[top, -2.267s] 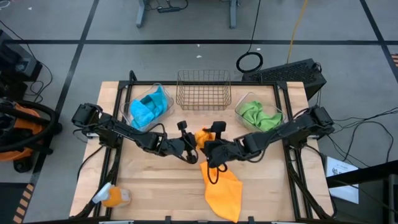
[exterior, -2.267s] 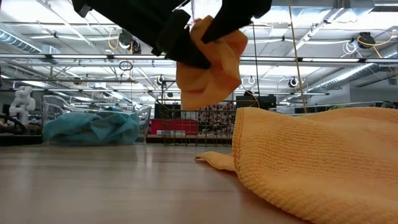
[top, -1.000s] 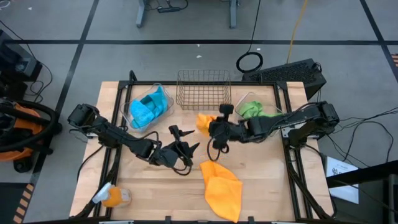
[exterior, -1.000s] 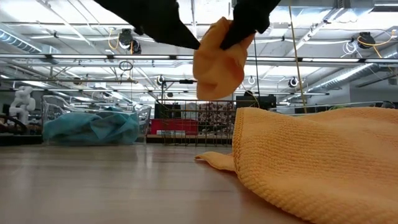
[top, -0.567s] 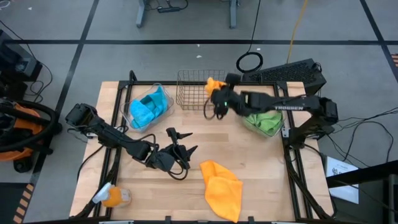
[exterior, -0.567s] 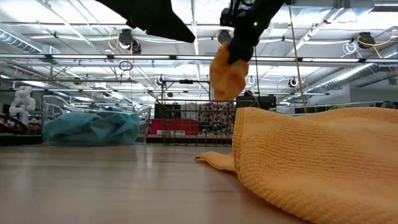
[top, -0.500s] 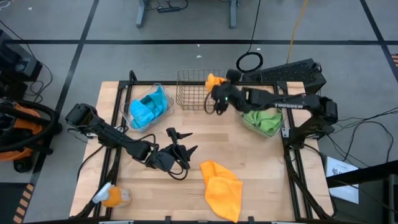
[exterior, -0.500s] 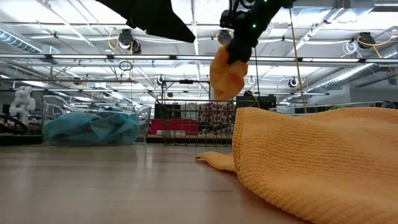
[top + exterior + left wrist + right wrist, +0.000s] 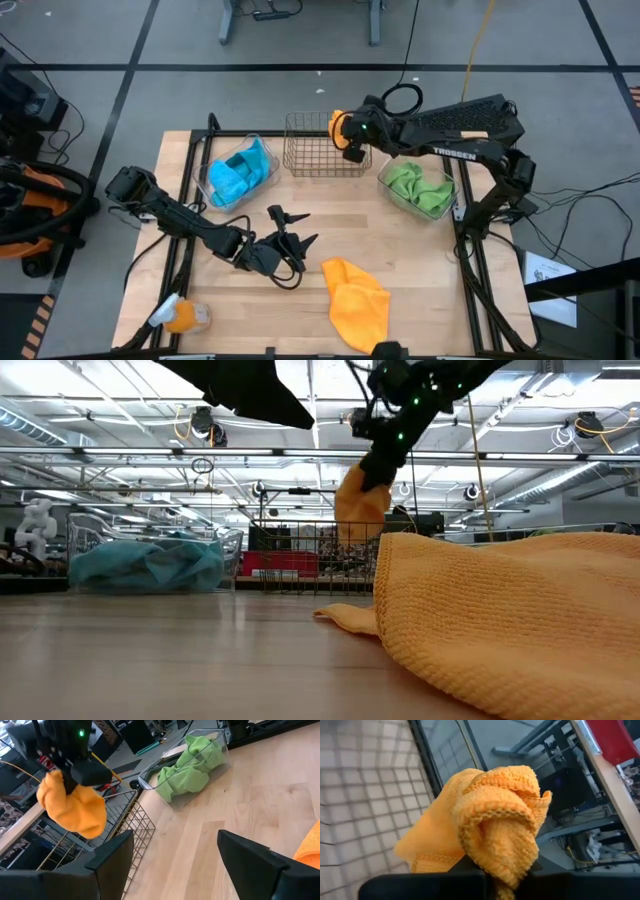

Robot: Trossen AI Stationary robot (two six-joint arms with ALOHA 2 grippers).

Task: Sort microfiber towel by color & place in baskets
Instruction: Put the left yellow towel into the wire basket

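A small orange towel [image 9: 338,124] hangs bunched from my right gripper [image 9: 347,136], which is shut on it above the far right corner of the copper wire basket [image 9: 322,150]. It also shows in the low view as an orange towel [image 9: 358,505] hanging over the wire basket [image 9: 305,555]. A larger orange towel [image 9: 358,300] lies flat on the table near the front edge. My left gripper [image 9: 296,226] hovers open over the table's middle, with nothing between its fingers. My right gripper pinches a bunched fold of the small orange towel [image 9: 496,855] between its two fingers, several layers thick. The fingers slant down toward the table's left. The towel hangs in a loose lump below and ahead of them [image 9: 75,810], clear of the basket and the table.
A clear bin with blue towels [image 9: 238,170] stands left of the wire basket, and a clear bin with green towels [image 9: 418,186] right of it. An orange bottle [image 9: 182,318] lies at the near left corner. Bare wood lies between the bins and the flat towel.
My right gripper has swung from over the table's middle toward the far edge, carrying the small orange towel hanging below it. It now stands above the wire basket's far right corner, and it turned as it went.
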